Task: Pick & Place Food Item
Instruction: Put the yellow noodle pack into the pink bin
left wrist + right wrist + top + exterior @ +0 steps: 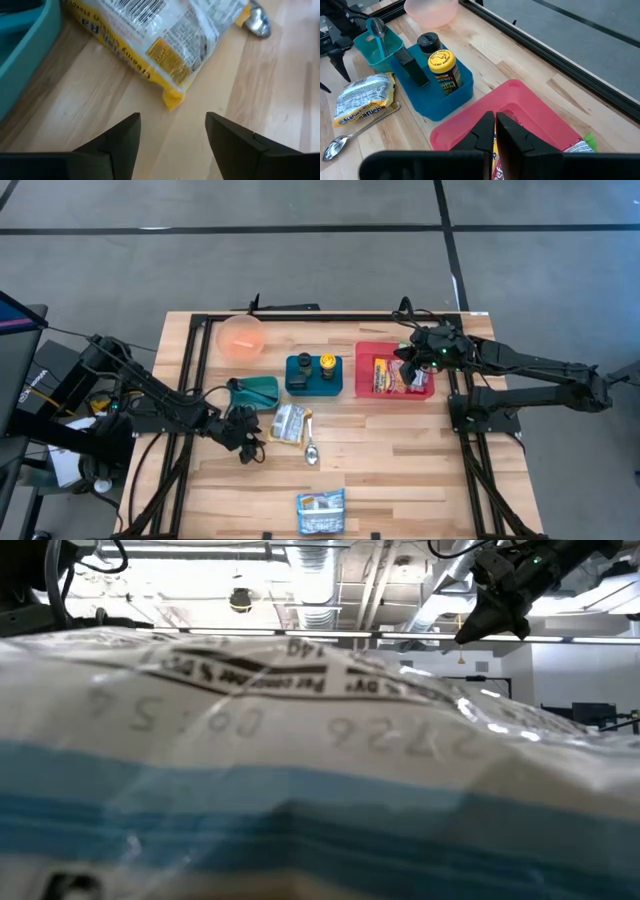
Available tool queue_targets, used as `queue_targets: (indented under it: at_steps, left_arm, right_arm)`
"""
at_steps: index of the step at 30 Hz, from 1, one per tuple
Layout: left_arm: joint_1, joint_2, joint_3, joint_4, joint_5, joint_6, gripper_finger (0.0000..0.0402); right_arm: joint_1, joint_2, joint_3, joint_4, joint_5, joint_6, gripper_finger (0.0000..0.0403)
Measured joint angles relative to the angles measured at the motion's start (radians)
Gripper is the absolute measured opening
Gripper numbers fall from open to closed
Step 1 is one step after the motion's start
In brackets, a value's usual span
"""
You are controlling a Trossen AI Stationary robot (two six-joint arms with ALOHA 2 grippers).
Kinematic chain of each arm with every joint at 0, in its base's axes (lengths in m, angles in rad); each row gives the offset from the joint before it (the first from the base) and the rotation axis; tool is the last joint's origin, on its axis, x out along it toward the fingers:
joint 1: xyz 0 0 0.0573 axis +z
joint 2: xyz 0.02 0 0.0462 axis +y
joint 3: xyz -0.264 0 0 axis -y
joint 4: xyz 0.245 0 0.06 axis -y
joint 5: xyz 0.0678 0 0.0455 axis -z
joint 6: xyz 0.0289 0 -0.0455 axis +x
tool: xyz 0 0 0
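a blue-and-white packet fills my low view, pressed right up to the lens; from above it lies at the near edge of the bench, well apart from both arms. the left tool sits low over the wood with its fingers spread and nothing between them. the yellow noodle pack lies just ahead of it, a corner aimed into the gap, its long axis running away from the tool, between the teal cup and the spoon. the left arm is much the nearer, so i judge a short push forward would set up the grab. the right tool hangs closed and empty over the red tray, which already holds a food pack.
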Motion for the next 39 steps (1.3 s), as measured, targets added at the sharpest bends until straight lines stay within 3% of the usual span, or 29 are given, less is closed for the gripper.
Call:
queue_targets:
  at_steps: [11, 24, 30, 39]
  left_arm:
    - [0.031, 0.002, -0.018, 0.085, -0.018, 0.051, 0.0223]
    - [0.054, 0.154, -0.015, 0.214, -0.002, 0.06, 0.0225]
    - [0.067, 0.194, -0.018, 0.327, 0.029, 0.131, 0.0219]
    - [0.067, 0.209, -0.017, 0.33, 0.026, 0.134, 0.019]
  right_arm:
    - [0.0, 0.0, 0.0, 0.0, 0.0, 0.0, 0.0012]
    - [0.0, 0.0, 0.0, 0.0, 0.0, 0.0, 0.0012]
    - [0.0, 0.0, 0.0, 0.0, 0.0, 0.0, 0.0012]
    - [0.0, 0.0, 0.0, 0.0, 0.0, 0.01, 0.0012]
